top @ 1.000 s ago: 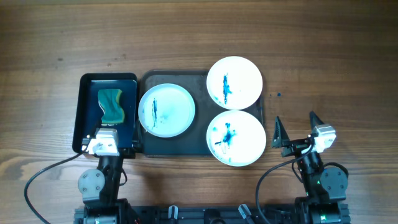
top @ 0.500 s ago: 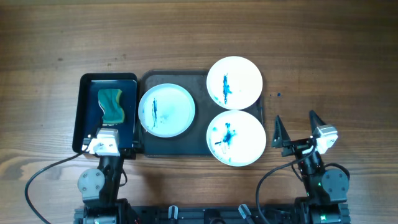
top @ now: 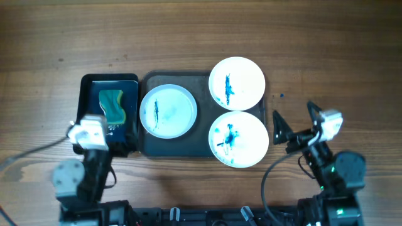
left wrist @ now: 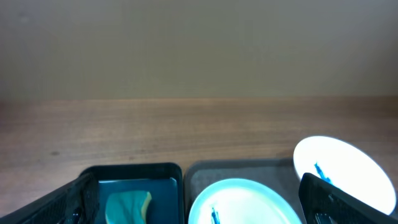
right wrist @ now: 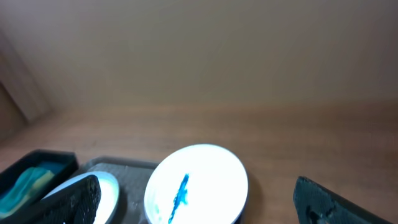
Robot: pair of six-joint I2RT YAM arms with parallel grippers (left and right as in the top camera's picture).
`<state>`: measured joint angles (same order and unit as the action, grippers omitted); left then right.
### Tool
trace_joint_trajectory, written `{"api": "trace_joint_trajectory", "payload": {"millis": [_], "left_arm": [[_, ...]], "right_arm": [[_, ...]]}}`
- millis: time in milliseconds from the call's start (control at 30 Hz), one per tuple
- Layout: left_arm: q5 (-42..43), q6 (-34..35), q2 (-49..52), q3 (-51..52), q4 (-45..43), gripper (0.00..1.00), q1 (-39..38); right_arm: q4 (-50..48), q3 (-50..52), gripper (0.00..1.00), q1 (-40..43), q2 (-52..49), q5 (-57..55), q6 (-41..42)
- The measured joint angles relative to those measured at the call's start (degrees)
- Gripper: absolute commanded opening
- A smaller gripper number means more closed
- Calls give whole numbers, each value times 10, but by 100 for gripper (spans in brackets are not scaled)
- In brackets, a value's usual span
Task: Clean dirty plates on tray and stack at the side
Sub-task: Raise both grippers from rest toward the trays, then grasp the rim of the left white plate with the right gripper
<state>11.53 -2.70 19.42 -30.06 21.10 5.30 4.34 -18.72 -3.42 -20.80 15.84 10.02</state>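
Wooden table (top: 188, 37) holds three stained plates (top: 168, 111); left pincer (left wrist: 196, 186), right pincer (top: 292, 112) wide open, empty

- Robot lab bench: left arm (top: 85, 179) and right arm (top: 333, 172) mounted at the bottom edge, cable (top: 31, 151) lower left.
- Wooden table (top: 188, 37); plain beige wall (left wrist: 199, 43) across the top of the wrist views.
- Blue-smeared plates (top: 168, 111) on a tray (top: 182, 147), centre.

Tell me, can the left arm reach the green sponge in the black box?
Probably yes. The left gripper is open at the near end of the black box, and the sponge lies uncovered inside, with nothing between them.
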Motion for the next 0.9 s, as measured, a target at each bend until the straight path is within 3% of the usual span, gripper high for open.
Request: {"api": "trace_joint_trajectory", "payload": {"millis": [167,467,733,900], "left_arm": [[6,0,156,-181,105,100,0],[68,14,466,-471,327,100,0],[104,30,591,-493,380,100,0],[112,70,617,-493,390,100,0]], "right_arm": [[132,-173,100,0,-156,9,2],[479,-537,100,0,-471,16,-13],[527,-583,99,0,-602,53,-26],[526,-583,80,-5,-635,101,-22]]}}
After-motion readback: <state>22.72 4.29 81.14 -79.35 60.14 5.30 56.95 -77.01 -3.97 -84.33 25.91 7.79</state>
